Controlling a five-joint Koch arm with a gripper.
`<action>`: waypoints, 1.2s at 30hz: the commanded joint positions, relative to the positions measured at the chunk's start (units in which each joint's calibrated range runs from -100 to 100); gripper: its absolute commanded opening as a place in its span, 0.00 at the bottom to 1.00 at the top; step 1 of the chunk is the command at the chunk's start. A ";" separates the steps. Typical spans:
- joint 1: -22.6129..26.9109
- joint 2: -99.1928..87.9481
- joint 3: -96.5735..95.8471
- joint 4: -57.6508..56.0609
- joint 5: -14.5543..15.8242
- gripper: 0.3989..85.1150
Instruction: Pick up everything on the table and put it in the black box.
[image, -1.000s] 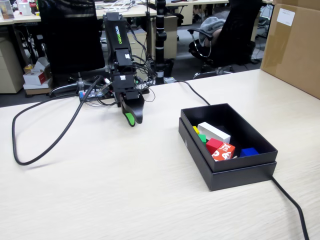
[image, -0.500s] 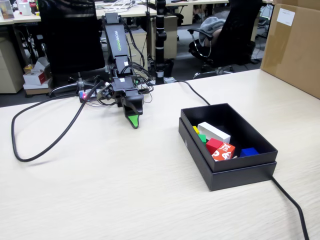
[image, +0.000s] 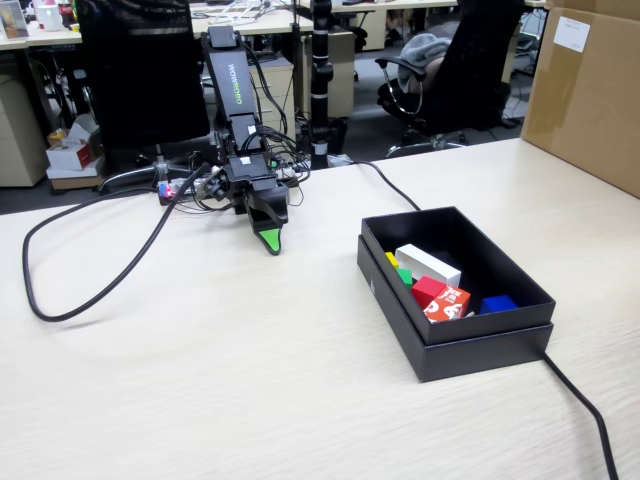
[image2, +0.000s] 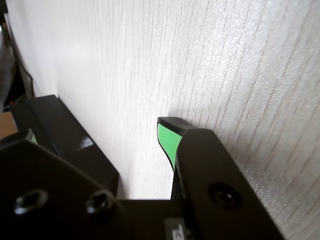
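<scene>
Cubes: red (image: 427, 289), yellow (image: 391, 259), green (image: 403, 275), inside black box (image: 455, 350).

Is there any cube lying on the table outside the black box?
No; in the fixed view the red cube, yellow cube and green cube all lie inside the black box.
</scene>
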 joint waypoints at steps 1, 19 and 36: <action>0.15 0.13 0.15 -0.40 -0.24 0.56; 0.00 0.01 -0.12 -0.40 -0.24 0.57; 0.00 0.01 -0.12 -0.40 -0.24 0.57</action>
